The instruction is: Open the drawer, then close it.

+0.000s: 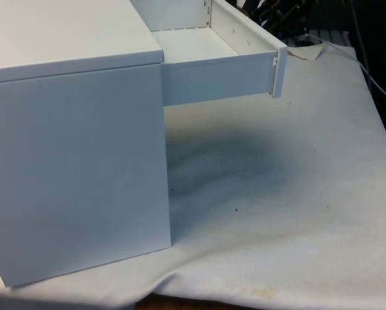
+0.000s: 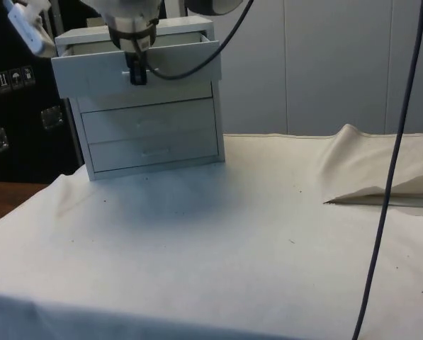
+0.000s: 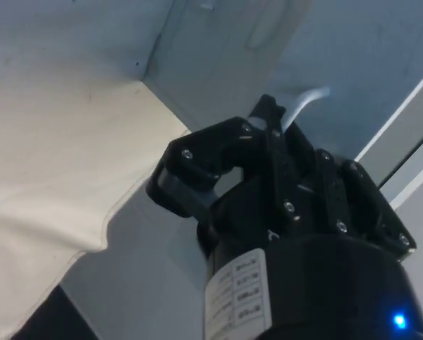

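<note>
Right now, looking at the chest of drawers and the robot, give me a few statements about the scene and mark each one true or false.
1. The top drawer of the chest of drawers is pulled out. True.
2. The two lower drawers are pulled out too. False: in the side view the middle drawer and the bottom drawer sit flush with the chest's front.
3. The end effector is at the top drawer's front panel. True.
4. The open drawer holds a stack of cups. False: the part of its inside seen in the front view is bare white.
5. The table is covered with a red cloth. False: the cloth is white.
</note>
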